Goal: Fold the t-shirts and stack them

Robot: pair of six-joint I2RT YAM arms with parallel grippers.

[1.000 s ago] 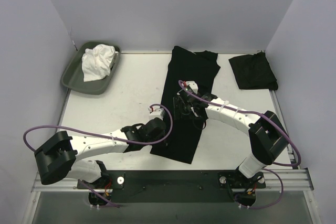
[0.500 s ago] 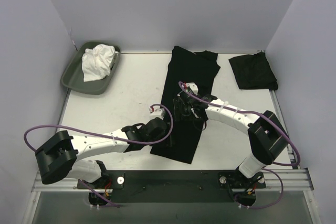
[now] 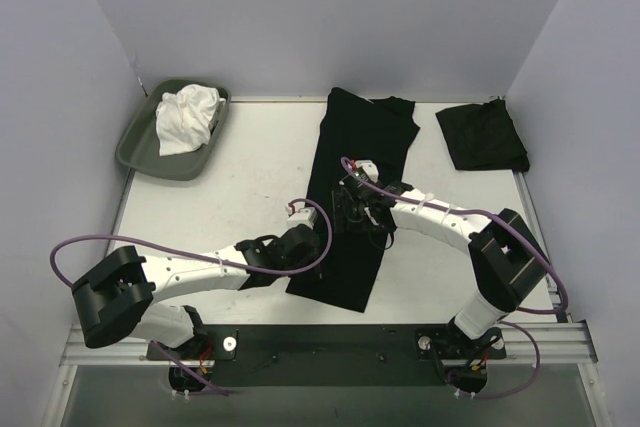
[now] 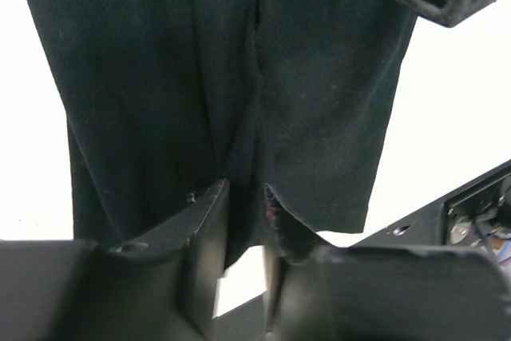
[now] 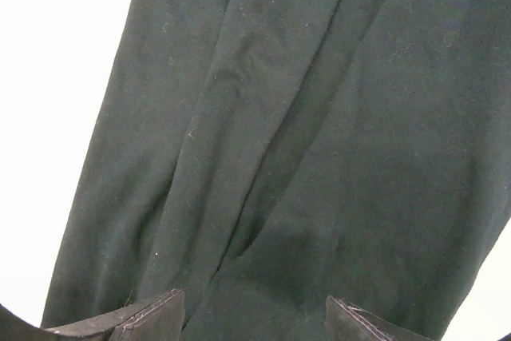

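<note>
Since the left tool (image 4: 245, 189) stands narrow at the edge of the t-shirt (image 3: 360, 137) and the right tool (image 5: 254, 299) wide, a shallow pinch may slip.

I'm looking at the long black t-shirt (image 3: 362, 162) up close: soft thin cloth, dead matt, flecked with pale lint and softly creased. The folded black t-shirt (image 3: 483, 137) reads as the same dull fabric. The table (image 3: 250, 167) is white, smooth and faintly scuffed. The tray (image 3: 135, 152) is grey-green plastic with a slight sheen, and the white cloth (image 3: 187, 119) in it is crumpled. The fingers (image 4: 206, 233) of the left gripper (image 4: 243, 197) are matt black plastic. The arm shells (image 3: 200, 272) are glossy white, the cable (image 3: 60, 252) is smooth purple, and the rail (image 3: 555, 330) is bare metal.
</note>
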